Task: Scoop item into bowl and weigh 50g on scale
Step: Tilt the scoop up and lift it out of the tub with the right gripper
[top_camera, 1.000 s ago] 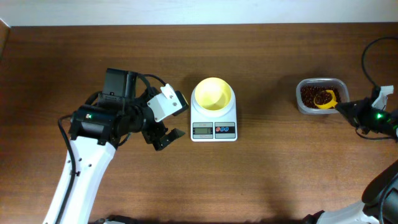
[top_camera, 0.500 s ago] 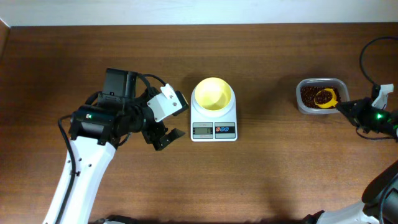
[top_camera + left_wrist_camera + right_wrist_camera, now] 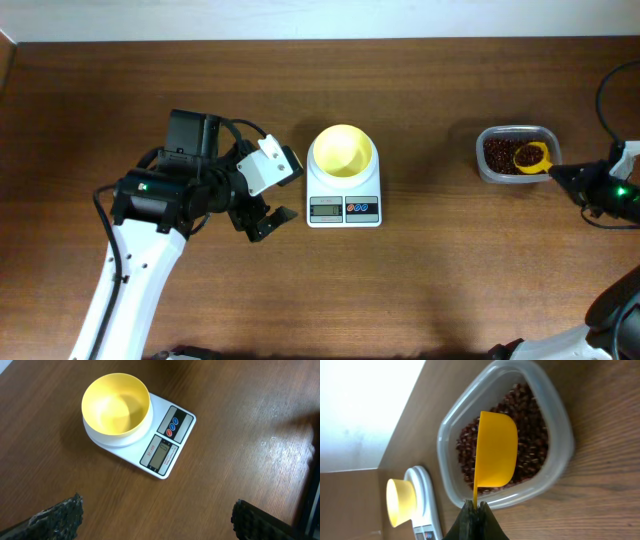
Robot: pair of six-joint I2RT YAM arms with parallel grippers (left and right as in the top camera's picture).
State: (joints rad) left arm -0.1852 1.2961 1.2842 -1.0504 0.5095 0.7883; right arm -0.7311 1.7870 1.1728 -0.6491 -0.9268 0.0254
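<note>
The pale yellow bowl (image 3: 342,150) (image 3: 116,404) stands empty on the white scale (image 3: 344,195) (image 3: 165,450) at mid-table. My left gripper (image 3: 278,192) (image 3: 157,521) hovers open just left of the scale, holding nothing. At the far right, the dark red-brown beans (image 3: 496,152) (image 3: 532,435) lie in a clear tub (image 3: 516,133) (image 3: 560,425). My right gripper (image 3: 562,174) (image 3: 476,509) is shut on the thin handle of a yellow scoop (image 3: 529,157) (image 3: 495,455). The scoop's cup sits over the beans inside the tub. The bowl (image 3: 400,502) also shows in the right wrist view.
A black cable (image 3: 600,90) loops at the right table edge behind the right arm. The table's back edge meets a pale wall. Bare wood lies between the scale and the tub.
My right gripper has drawn back slightly to the right, and the scoop shifted with it toward the tub's right side. The left arm, bowl and scale have not moved.
</note>
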